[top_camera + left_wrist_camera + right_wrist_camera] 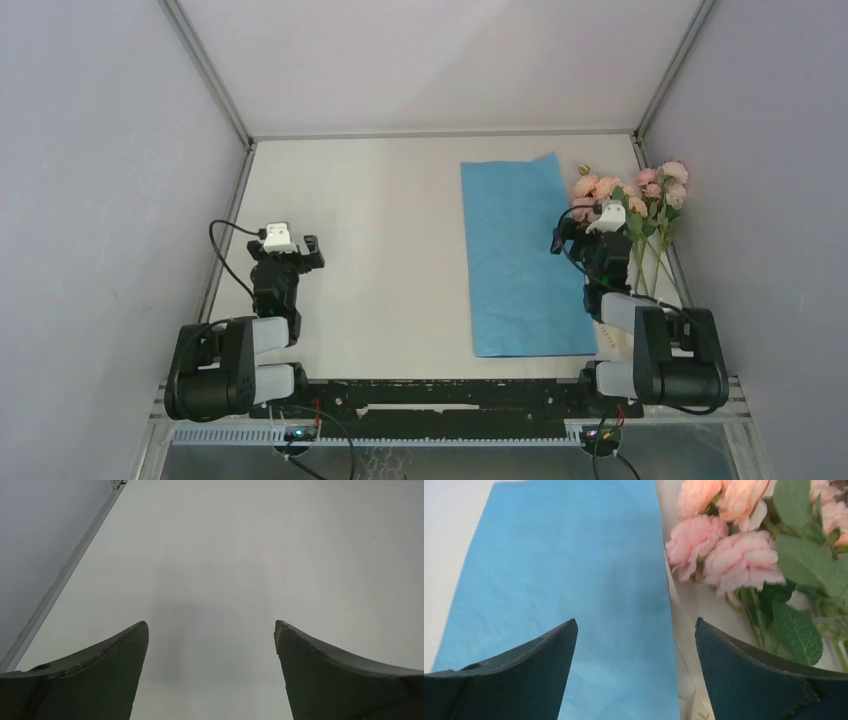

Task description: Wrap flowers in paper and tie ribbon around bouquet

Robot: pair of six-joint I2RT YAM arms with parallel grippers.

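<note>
The paper (520, 255) lies flat on the table, light blue side up, right of centre. The flowers (632, 198), pink and peach blooms with green leaves and long stems, lie along its right side by the right wall. My right gripper (588, 238) hovers open over the paper's right edge; in the right wrist view (635, 620) nothing is between its fingers, with the paper (574, 570) below and the flowers (724, 555) to the right. A cream strip, apparently the ribbon (683, 630), runs between paper and flowers. My left gripper (288, 250) (210, 622) is open over bare table at the left.
The white table (380, 250) is boxed in by pale walls with metal corner rails (230, 215). The flower stems (655, 270) reach back toward the right arm's base. A black rail (450, 395) runs along the near edge between the arm bases.
</note>
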